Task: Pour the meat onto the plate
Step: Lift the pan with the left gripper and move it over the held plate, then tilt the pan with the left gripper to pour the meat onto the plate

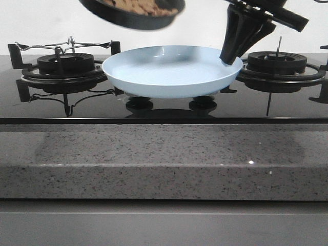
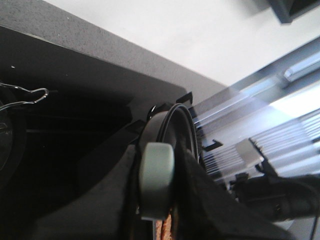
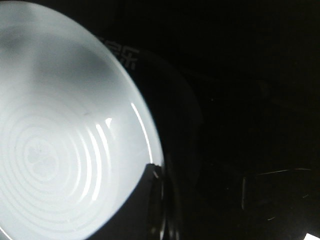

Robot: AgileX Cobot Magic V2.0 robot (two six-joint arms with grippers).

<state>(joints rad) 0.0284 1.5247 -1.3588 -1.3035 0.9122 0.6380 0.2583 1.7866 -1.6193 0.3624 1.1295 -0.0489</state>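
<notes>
The pale-blue plate [image 1: 171, 72] is held up above the stove between the two burners, with nothing in it. My right gripper [image 1: 227, 60] comes down at its right rim and is shut on that rim; the right wrist view shows the plate [image 3: 60, 150] with my dark fingers [image 3: 150, 200] pinching its edge. A black frying pan [image 1: 133, 14] hangs tilted above the plate's left side, with brown meat [image 1: 146, 6] inside. In the left wrist view my left gripper [image 2: 157, 185] is shut on the pan's grey handle [image 2: 156, 170], and a little meat [image 2: 165, 230] shows beside it.
A left burner [image 1: 66, 64] carries a bent wire rack [image 1: 66, 45], and a right burner [image 1: 277, 64] stands beside the plate. Two black knobs [image 1: 139, 103] sit on the glass hob in front of the plate. A speckled stone counter edge [image 1: 164, 154] runs along the front.
</notes>
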